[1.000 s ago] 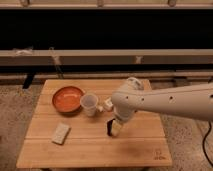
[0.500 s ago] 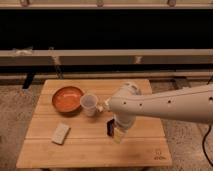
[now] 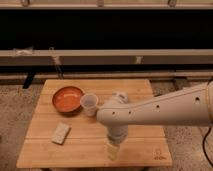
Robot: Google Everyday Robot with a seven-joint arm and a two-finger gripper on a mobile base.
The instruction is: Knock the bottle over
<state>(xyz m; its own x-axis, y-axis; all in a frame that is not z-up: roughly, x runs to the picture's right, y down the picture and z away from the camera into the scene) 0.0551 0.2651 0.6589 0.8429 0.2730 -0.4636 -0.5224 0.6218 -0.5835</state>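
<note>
Where your tool sits: the tool (image 3: pixel 115 139) hangs straight down from the arm's wrist, over the front middle of the bench (image 3: pixel 145 95).
Tool state: it is open, not gripping anything.
Bottle: the pale shape right under the tool, near the bench's front edge, is the tool's own fingers; the bottle cannot be clearly made out.
Bottle axis: its long axis cannot be made out either.
Step in hand: moving above the bench, tipping not yet done, by my reading.
Next move: a sideways push high on the bottle.
Farther out: cup (image 3: pixel 89 104), orange bowl (image 3: pixel 67 99), sponge (image 3: pixel 61 133), all well apart to the left.
</note>
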